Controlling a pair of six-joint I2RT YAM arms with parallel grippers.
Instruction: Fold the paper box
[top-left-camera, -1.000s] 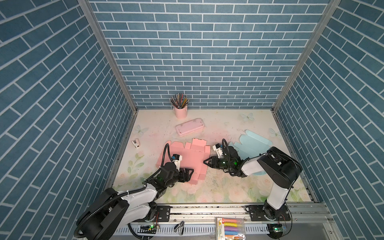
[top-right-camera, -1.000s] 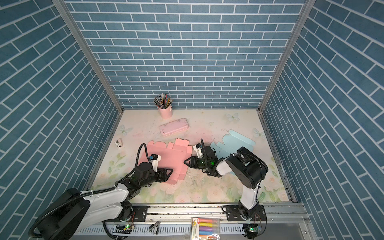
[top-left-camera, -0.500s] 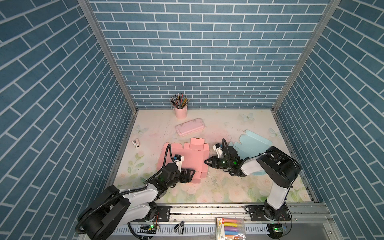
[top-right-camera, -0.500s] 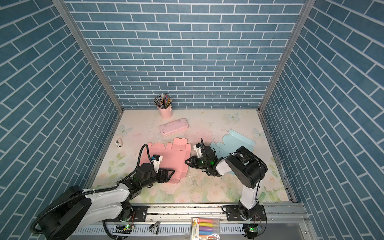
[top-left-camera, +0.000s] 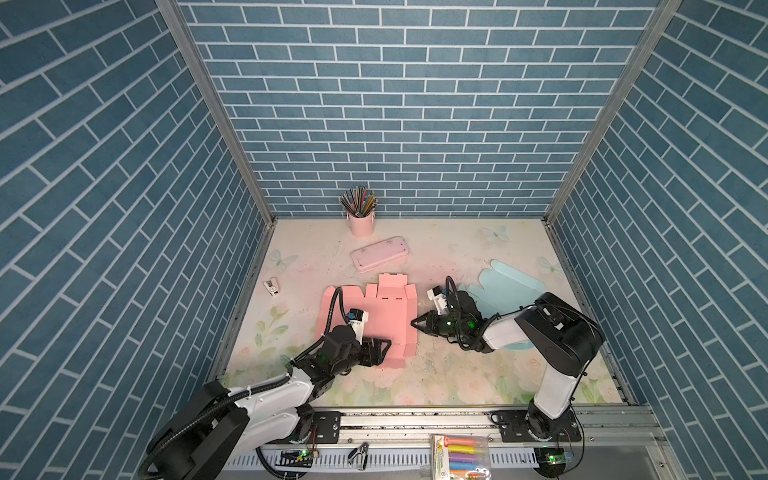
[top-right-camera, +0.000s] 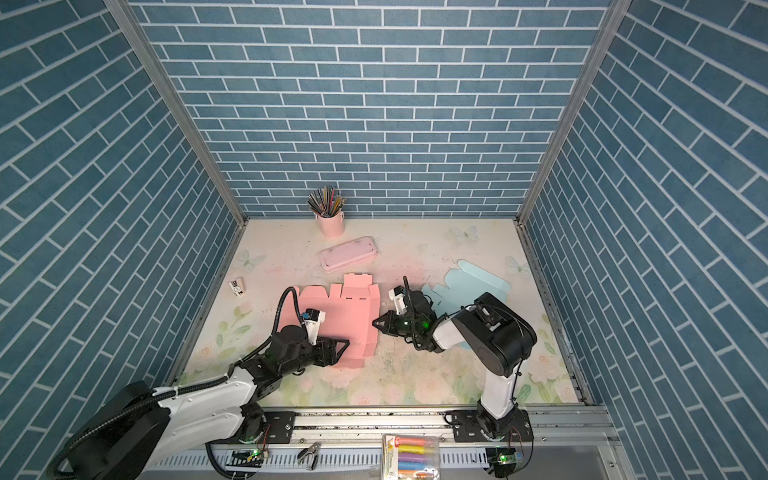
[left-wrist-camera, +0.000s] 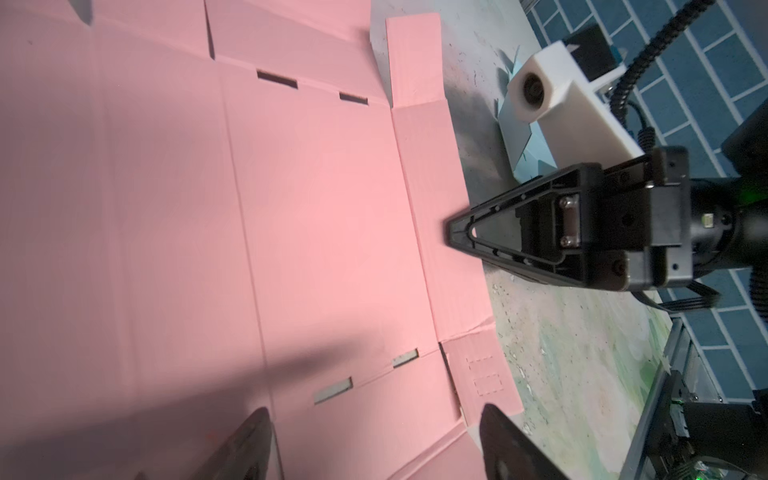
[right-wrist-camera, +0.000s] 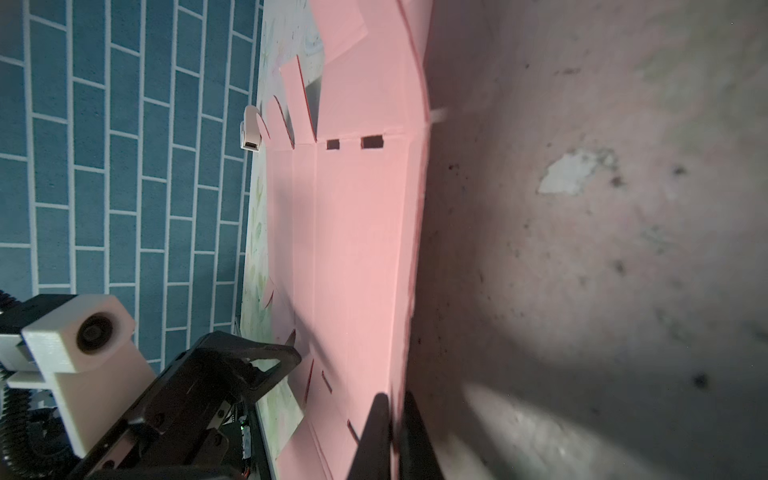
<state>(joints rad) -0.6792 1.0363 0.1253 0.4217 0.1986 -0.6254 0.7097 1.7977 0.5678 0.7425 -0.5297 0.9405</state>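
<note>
- Pink paper box blank (top-left-camera: 374, 316), die-cut and creased, lies unfolded and nearly flat on the floral-printed tabletop (top-left-camera: 457, 374), a little left of the middle in both top views (top-right-camera: 345, 316).
- We see its slots and side flaps in the left wrist view (left-wrist-camera: 291, 208); one far tab stands up slightly.
- Our right gripper (top-left-camera: 413, 322) reaches in low from the right, and its fingers are clenched on the edge of the long right-hand flap of the pink paper box blank, as the right wrist view (right-wrist-camera: 392, 436) shows with a pink strip between the fingers.
- The left wrist view shows that same tip (left-wrist-camera: 451, 228) overlapping the flap's outer edge.
- Our left gripper (top-left-camera: 384, 352) sits at the near part of the sheet with its fingers released and spread wide, and nothing is between them but the paper below (left-wrist-camera: 374, 440); we cannot tell whether they touch it.
- A light blue paper box blank (top-left-camera: 511, 286) lies flat to the right, partly under our right arm.
- Farther back are a pink oblong pencil case (top-left-camera: 380, 253) and a pink cup of pencils (top-left-camera: 361, 222) by the brick wall.
- A small white object (top-left-camera: 271, 286) sits near the left wall.
</note>
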